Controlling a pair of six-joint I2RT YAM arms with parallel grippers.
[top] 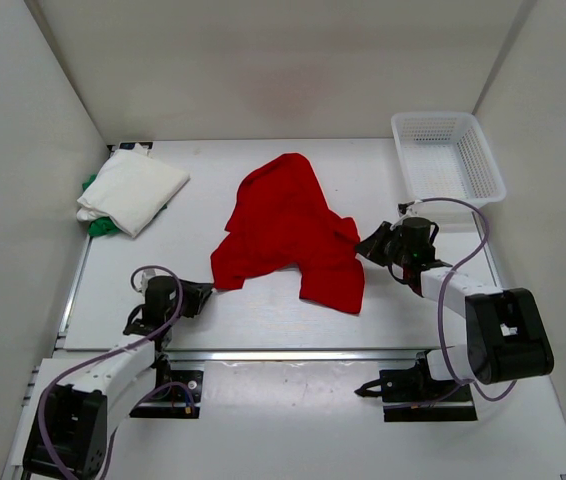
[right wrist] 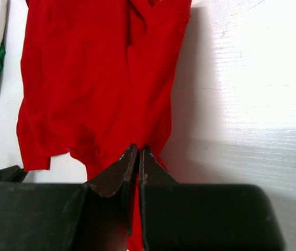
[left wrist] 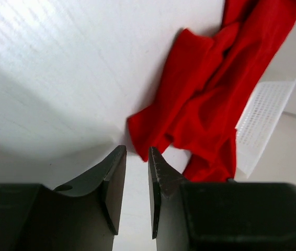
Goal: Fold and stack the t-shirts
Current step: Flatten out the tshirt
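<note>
The red t-shirt (top: pixel 288 230) lies crumpled in the middle of the table, also seen in the left wrist view (left wrist: pixel 211 104) and the right wrist view (right wrist: pixel 95 78). The white t-shirt (top: pixel 133 190) lies folded at the far left on top of the green t-shirt (top: pixel 98 226), of which only edges show. My right gripper (top: pixel 366 246) is at the red shirt's right edge, shut on a pinch of red cloth (right wrist: pixel 138 147). My left gripper (top: pixel 206 293) sits low by the shirt's near-left corner, open a little with nothing between its fingers (left wrist: pixel 136 149); the corner lies just past the tips.
A white mesh basket (top: pixel 399 150) stands at the far right corner, also visible in the left wrist view (left wrist: pixel 263 120). White walls enclose the table on the left, back and right. A metal rail runs along the near edge (top: pixel 283 354).
</note>
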